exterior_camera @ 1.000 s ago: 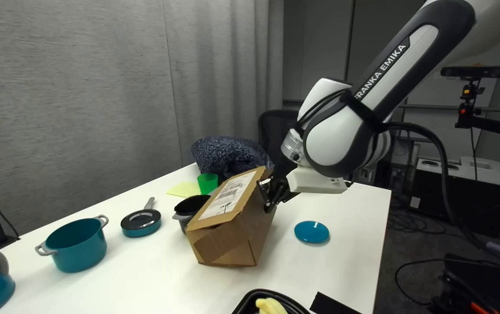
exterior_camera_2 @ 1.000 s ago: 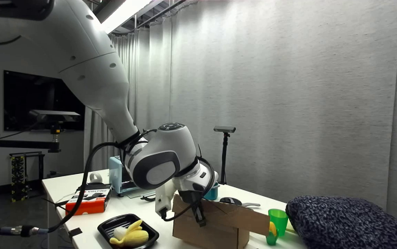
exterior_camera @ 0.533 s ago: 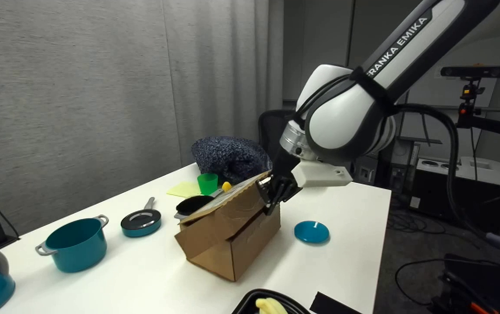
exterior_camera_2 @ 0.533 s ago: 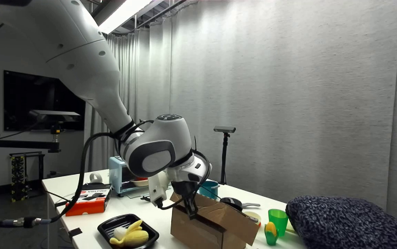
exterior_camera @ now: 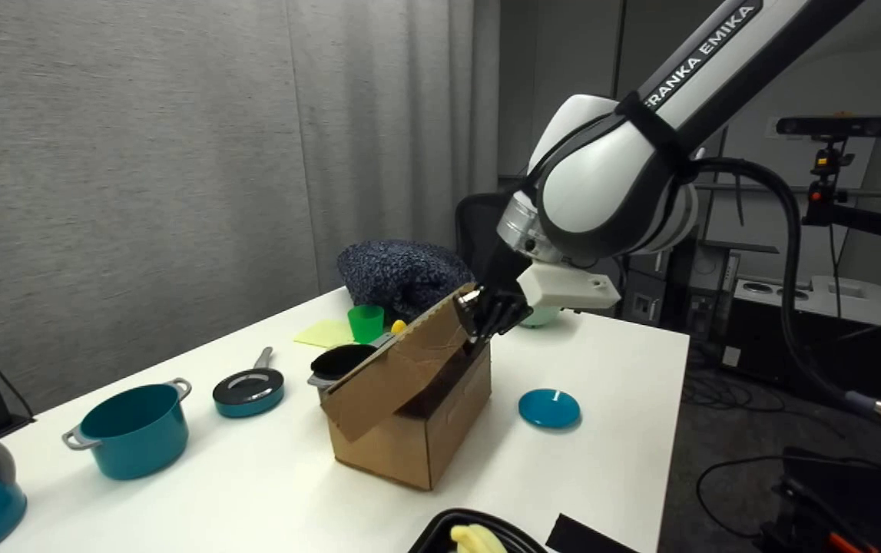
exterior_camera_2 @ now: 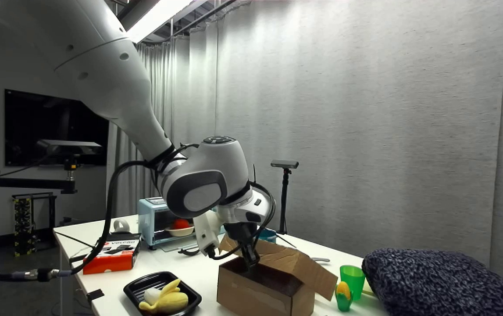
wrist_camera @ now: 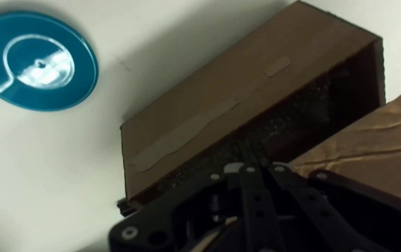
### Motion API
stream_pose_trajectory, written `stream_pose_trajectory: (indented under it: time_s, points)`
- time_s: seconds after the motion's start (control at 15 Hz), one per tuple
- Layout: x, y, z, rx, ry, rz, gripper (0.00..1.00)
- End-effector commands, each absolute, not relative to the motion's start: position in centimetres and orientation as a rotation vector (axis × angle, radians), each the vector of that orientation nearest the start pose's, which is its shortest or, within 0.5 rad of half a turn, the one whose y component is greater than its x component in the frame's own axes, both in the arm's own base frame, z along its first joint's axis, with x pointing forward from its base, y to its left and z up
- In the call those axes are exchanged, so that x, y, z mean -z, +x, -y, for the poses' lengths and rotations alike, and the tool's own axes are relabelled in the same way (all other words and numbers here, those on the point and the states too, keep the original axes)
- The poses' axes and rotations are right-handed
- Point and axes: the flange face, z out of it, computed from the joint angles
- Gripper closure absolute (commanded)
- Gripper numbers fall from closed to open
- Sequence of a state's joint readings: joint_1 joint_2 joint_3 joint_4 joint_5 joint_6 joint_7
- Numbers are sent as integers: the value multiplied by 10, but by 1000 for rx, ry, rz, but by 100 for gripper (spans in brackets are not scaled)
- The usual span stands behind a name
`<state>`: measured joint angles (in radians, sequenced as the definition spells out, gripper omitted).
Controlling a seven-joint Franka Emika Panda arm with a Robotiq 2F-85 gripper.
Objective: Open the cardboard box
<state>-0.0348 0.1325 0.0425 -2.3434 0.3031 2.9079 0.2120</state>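
Your hand [exterior_camera_2: 252, 263] is pressed together beside the raised flap [exterior_camera: 402, 370], and the box [exterior_camera_2: 255, 295], on the table [exterior_camera: 256, 480] near the blue disc [exterior_camera: 549, 408], is probably light, springy cardboard that skids or creases easily, so ease the flap back by its free edge.

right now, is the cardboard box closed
No, in an exterior view the cardboard box has its top flap raised, leaving the dark inside exposed.

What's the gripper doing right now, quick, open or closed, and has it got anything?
Gripper: closed, with nothing visible in its grip, at the opening of the cardboard box.
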Motion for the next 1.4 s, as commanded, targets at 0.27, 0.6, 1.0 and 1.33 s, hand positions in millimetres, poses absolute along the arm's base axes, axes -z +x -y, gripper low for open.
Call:
stream_pose_trajectory:
  time_s: [0.27,0.6,1.0,1.33]
  points:
    - [-307,563,30,916,-2783,-763,100]
    - [-325,593,12,899,-2782,-761,100]
    - [-384,623,-10,972,-2696,-759,100]
    - [-397,657,-2,1017,-2693,-823,100]
